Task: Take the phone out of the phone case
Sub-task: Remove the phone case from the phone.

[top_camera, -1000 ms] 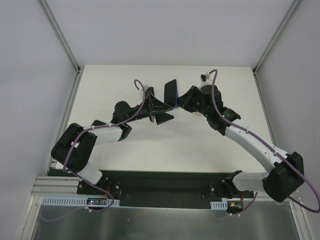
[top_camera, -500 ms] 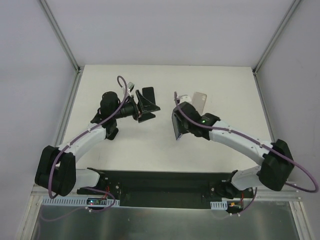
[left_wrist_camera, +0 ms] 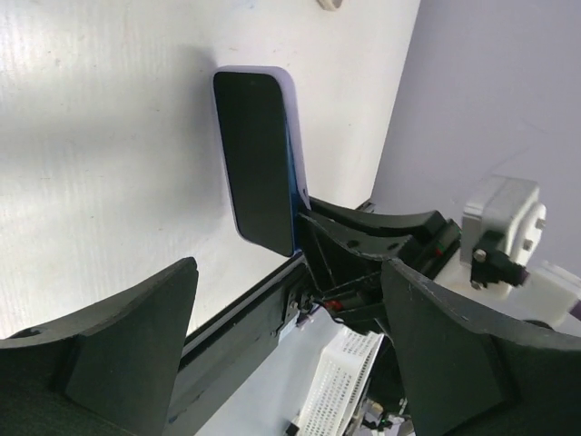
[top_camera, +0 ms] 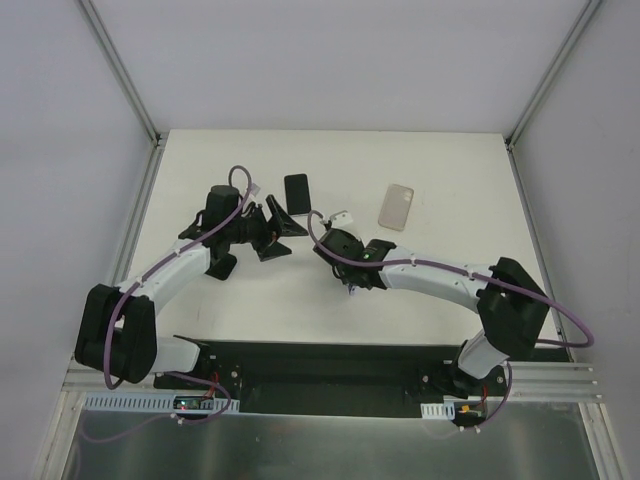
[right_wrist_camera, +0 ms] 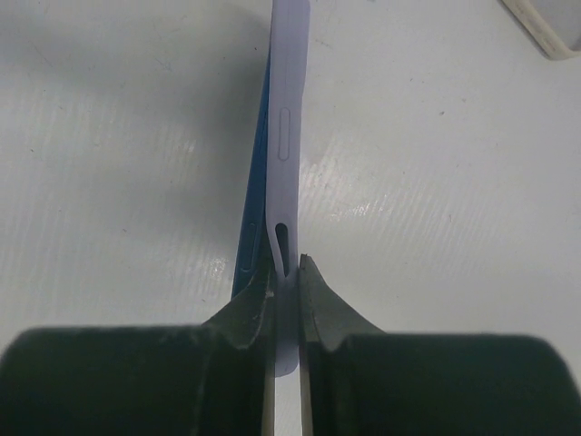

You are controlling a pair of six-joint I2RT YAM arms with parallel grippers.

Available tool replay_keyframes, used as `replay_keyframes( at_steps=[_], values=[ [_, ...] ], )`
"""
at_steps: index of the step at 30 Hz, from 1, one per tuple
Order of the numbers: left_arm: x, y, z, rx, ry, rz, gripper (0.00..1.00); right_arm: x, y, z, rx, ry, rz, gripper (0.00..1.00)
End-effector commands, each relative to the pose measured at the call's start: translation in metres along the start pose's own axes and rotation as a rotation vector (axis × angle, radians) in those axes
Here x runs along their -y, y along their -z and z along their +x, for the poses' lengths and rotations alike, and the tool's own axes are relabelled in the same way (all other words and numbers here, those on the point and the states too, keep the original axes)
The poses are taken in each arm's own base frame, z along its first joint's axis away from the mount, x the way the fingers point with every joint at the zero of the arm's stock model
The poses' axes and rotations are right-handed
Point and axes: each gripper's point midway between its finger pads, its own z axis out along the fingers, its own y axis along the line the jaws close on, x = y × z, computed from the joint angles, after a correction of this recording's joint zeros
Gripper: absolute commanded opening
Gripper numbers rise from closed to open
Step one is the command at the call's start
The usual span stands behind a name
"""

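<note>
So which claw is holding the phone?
The right gripper: it is clamped shut on the phone. The left gripper is open beside it, holding nothing.

Clear phone case [top_camera: 397, 207] lies flat on white table [top_camera: 450, 160].

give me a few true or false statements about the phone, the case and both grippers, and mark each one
1. The right gripper is shut on the phone's edge. True.
2. The left gripper grips the phone. False: it is open and holds nothing.
3. The clear case lies on the table, apart from the phone. True.
4. The clear case sits between the right gripper's fingers. False: they pinch the phone.
</note>
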Motion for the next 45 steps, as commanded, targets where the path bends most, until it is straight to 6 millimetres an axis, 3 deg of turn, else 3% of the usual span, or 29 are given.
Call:
replay_keyframes(
  at_steps=[1,9,13,26,39,45],
  values=[
    [-0.013,-0.006,0.002,-0.039,0.011,-0.03,0.8,-0.005,-0.008,-0.009,0.07,-0.058,0.022,0.01],
    [-0.018,-0.008,0.008,-0.069,0.017,-0.033,0.8,-0.002,-0.023,0.001,0.058,-0.059,0.072,0.15],
    [-0.016,-0.007,0.007,-0.066,0.008,-0.027,0.8,-0.007,-0.027,0.001,0.064,-0.068,0.055,0.17],
    [-0.014,-0.005,0.008,-0.068,-0.006,-0.019,0.79,0.003,-0.051,0.01,0.017,-0.1,0.064,0.18],
    [-0.015,-0.004,0.011,-0.073,-0.011,-0.02,0.79,-0.001,-0.086,0.041,-0.075,-0.121,0.052,0.19],
    [-0.021,-0.008,0.011,-0.08,-0.006,-0.035,0.79,0.0,-0.093,0.044,-0.08,-0.137,0.047,0.18]
  ],
)
